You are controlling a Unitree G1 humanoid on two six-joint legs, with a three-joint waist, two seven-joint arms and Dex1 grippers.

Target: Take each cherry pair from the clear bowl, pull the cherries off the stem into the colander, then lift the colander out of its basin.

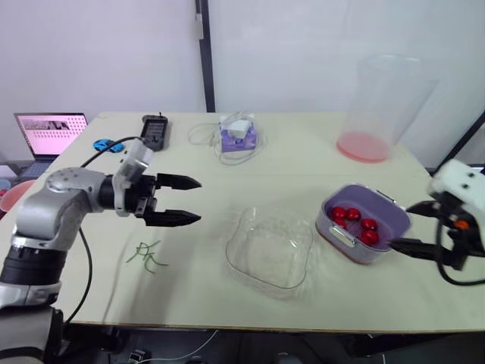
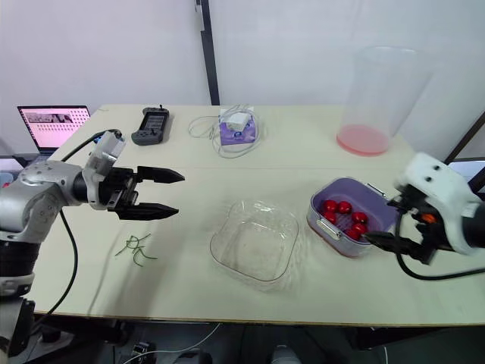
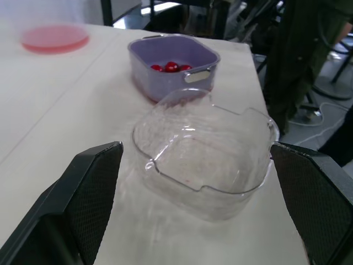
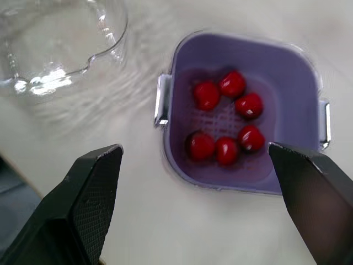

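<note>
Looking through the left eye view: the left gripper [image 1: 198,200] is held above the table [image 1: 303,159], its two fingers spread wide, nothing gripped. Loose green stems [image 1: 148,256] are seen lying on the tabletop just below it. The clear bowl [image 1: 270,249] is set near the table's front middle. Just to its right the purple colander [image 1: 364,254] is seen, with red cherries [image 1: 353,214] inside. The right gripper [image 1: 400,224] is poised at the colander's right edge, fingers parted, nothing gripped; whether they touch the rim cannot be told.

Right eye view: a tall clear container [image 2: 379,98] with a pink base is noted at the far right and a laptop [image 2: 53,125] at the far left. A black handset [image 2: 151,125] and a purple box [image 2: 237,130] with white cable lie between them.

Left wrist view: the bowl is framed between the wide-set fingers [image 3: 94,187], apart from both. The colander is seen beyond it.

Right wrist view: six cherries are counted on the colander's perforated floor. The fingers [image 4: 94,193] are spread to either side, touching nothing.
</note>
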